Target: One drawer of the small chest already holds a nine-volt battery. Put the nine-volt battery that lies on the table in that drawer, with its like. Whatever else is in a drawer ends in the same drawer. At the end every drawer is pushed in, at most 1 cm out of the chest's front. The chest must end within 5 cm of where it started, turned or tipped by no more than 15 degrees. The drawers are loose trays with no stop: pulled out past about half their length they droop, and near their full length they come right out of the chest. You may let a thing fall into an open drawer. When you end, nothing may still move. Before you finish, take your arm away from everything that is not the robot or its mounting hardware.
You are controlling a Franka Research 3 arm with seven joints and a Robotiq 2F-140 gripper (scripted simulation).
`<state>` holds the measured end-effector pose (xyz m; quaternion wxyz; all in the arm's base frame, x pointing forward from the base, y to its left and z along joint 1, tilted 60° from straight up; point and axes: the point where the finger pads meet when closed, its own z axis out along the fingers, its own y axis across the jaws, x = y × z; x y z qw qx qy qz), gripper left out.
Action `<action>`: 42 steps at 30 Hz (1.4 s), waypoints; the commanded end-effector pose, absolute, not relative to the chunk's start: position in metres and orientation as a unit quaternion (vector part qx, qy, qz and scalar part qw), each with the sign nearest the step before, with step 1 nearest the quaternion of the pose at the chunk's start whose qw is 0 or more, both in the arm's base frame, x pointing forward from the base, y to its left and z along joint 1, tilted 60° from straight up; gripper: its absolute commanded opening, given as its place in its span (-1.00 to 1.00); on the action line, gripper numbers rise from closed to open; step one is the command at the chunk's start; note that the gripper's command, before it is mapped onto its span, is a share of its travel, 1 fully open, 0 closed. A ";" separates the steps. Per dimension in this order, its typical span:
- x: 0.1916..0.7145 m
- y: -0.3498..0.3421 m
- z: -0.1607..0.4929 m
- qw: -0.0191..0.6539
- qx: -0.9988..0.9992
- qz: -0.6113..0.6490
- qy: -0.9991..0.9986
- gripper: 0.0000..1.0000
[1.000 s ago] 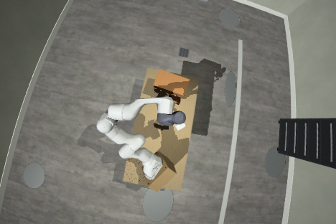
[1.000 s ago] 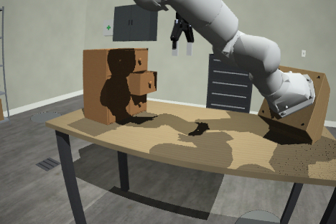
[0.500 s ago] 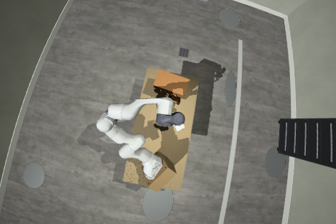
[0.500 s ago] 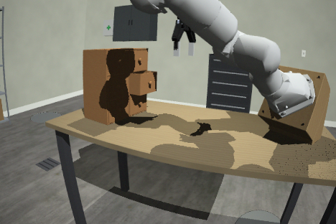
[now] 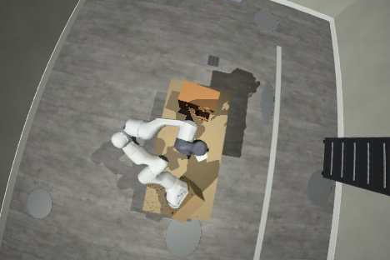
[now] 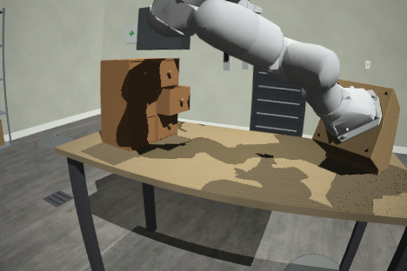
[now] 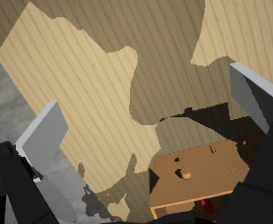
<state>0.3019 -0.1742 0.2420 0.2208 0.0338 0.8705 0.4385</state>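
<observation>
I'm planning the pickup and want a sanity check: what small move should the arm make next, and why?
Probably turn the open, empty gripper toward the chest, to push the open drawer in. The gripper hangs high, and the middle drawer of the chest already stands partly out.

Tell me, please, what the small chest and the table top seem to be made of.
The small chest looks like wood with a matt orange-brown finish; no grain shows, so painted board is possible. The table top looks like pale wood or laminate: fine parallel lines run across it.
</observation>
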 end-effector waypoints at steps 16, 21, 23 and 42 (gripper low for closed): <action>0.283 -0.156 0.242 0.246 0.007 0.438 0.865 1.00; 0.294 -0.151 0.241 0.275 0.022 0.437 0.856 1.00; 0.301 -0.148 0.241 0.293 0.031 0.437 0.850 1.00; 0.382 -0.115 0.235 0.488 0.135 0.417 0.755 1.00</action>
